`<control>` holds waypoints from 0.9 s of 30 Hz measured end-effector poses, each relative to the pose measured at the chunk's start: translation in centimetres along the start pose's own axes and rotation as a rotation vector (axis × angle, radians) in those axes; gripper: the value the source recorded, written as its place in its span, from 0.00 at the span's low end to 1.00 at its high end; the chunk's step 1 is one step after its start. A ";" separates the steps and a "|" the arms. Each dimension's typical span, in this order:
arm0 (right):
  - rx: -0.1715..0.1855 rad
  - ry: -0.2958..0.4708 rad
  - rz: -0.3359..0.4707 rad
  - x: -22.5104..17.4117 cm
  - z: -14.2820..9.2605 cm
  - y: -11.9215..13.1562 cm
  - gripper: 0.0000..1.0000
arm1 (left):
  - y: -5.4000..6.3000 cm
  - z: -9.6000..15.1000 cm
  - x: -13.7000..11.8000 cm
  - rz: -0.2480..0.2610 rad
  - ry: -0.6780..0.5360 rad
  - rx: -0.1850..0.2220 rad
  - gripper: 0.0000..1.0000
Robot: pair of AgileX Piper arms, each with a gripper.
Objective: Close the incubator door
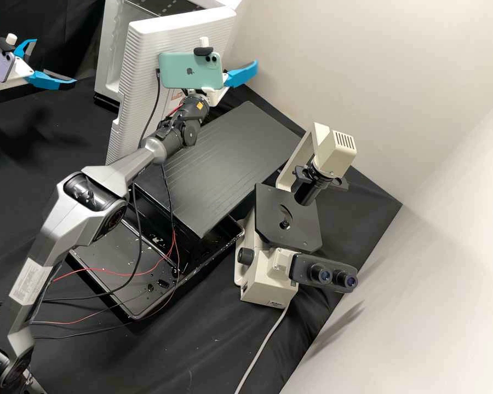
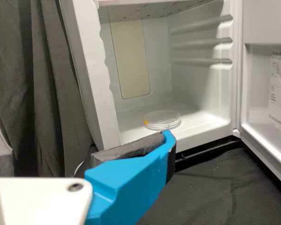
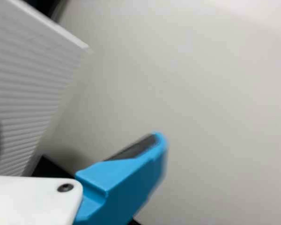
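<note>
White-bodied, blue-fingered right gripper (image 3: 76, 131): fingers wide apart, near hinge edge of white ribbed incubator door (image 1: 139, 71), outer-face side. Door open, long axis upright. Matching left gripper (image 1: 55, 61): fingers wide, facing open white cabinet (image 2: 203, 136). Judgement: right nearer hinge edge; outer-face push needed.

high: bench (image 1: 202, 355), slantwise down | left wrist: into incubator (image 2: 96, 79) | right wrist: past door (image 3: 30, 84)
</note>
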 end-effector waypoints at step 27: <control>-0.106 0.057 -0.034 2.4 -5.0 -0.9 1.00 | 0.0 0.0 0.0 0.000 0.000 0.000 1.00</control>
